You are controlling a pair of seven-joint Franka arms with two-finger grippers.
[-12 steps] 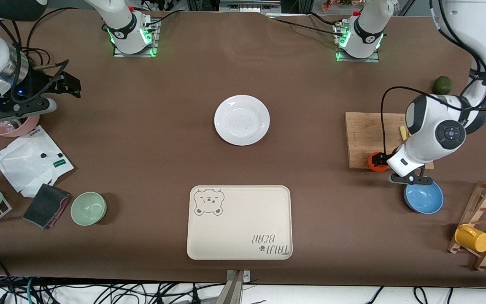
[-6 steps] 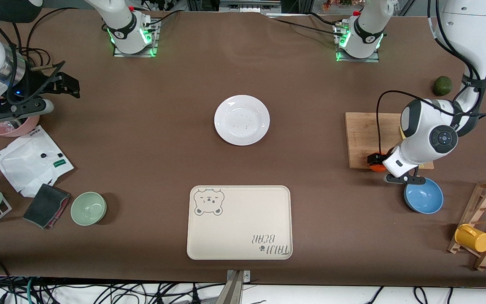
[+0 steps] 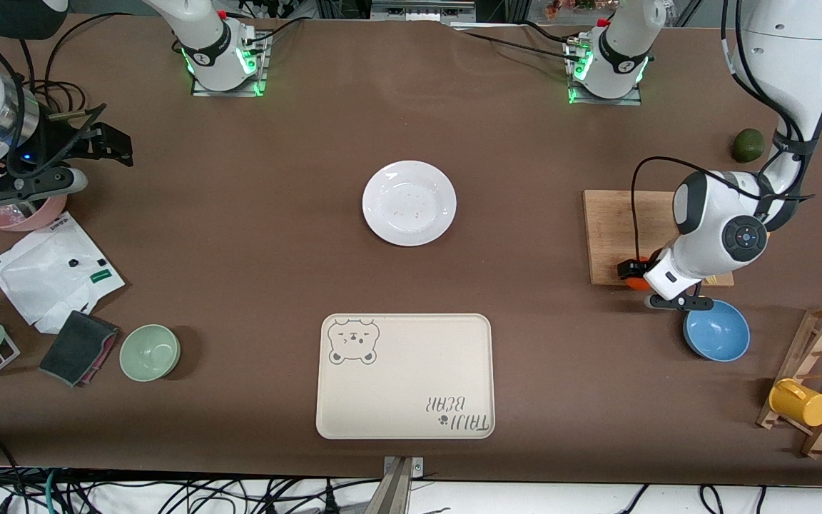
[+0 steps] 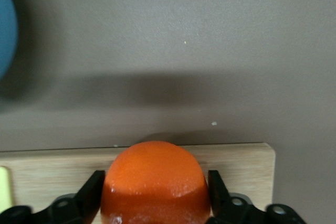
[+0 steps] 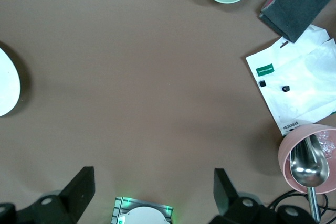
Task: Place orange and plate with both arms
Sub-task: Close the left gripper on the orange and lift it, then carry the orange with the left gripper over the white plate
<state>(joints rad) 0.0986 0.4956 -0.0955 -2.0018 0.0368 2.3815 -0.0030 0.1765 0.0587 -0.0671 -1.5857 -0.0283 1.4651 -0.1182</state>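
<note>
Orange (image 4: 155, 182) underside cut off, plate (image 5: 6, 83) mostly out of frame

The beige tray (image 3: 405, 376) carries the printed words "TAIJI BEAR", appearing upside down in the front view, with a bear-face drawing at another corner. Print on the white packet (image 3: 54, 271) is illegible.

The beige bear tray (image 3: 405, 376) lies at the bench (image 3: 254, 235) edge nearest the front camera. Toward the left arm's end from it sit a blue bowl (image 3: 716, 335), a wooden cutting board (image 3: 614, 232) farther from the camera, a dark green avocado (image 3: 748, 145) farther still, and a wooden rack (image 3: 821, 371) holding a yellow cup (image 3: 799, 402). Toward the right arm's end of the tray are a pale green bowl (image 3: 150, 352), a dark cloth (image 3: 78, 348), a white bag (image 3: 54, 271) and a pink bowl (image 3: 11, 213).
</note>
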